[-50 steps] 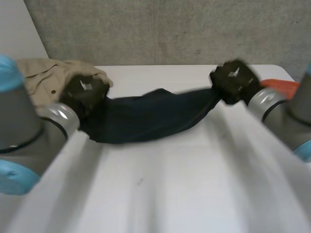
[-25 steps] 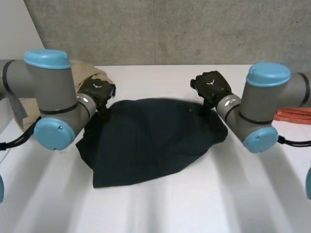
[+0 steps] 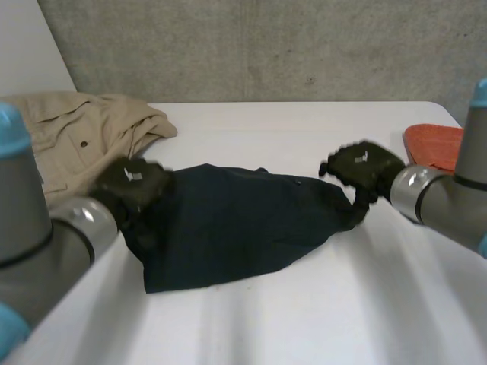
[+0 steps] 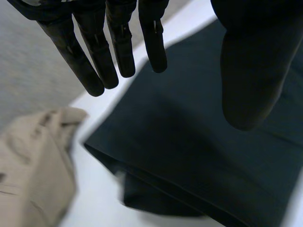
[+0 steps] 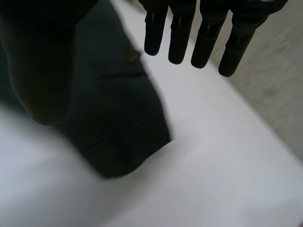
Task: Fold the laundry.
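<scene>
So the dark navy garment [image 3: 236,224] is lying in the middle of the white table [image 3: 304,327], with one hand at each end. The left hand [image 3: 133,182] is over the left end and the right hand [image 3: 361,167] over the right end. In both wrist views the fingers [image 4: 94,52] are straight, well away from the thumb, and holding nothing, so both hands are wide open just above the cloth.

My read: it's laid out and the next fold needs a fresh grip. Tips for doing that well:
- pinch right at the end edges, and catch every layer (at the left end I can see a second layer peeking out underneath)
- lift both ends together so it doesn't twist
- keep the left end clear of the beige shirt [image 3: 68,137] just beside it, and stay away from the orange cloth [image 3: 434,144] out past the right hand

Orientation: the long axis runs side to side across the table, hand to hand. The left end is the broad one and comes closer to the robot, and it narrows toward the right hand
</scene>
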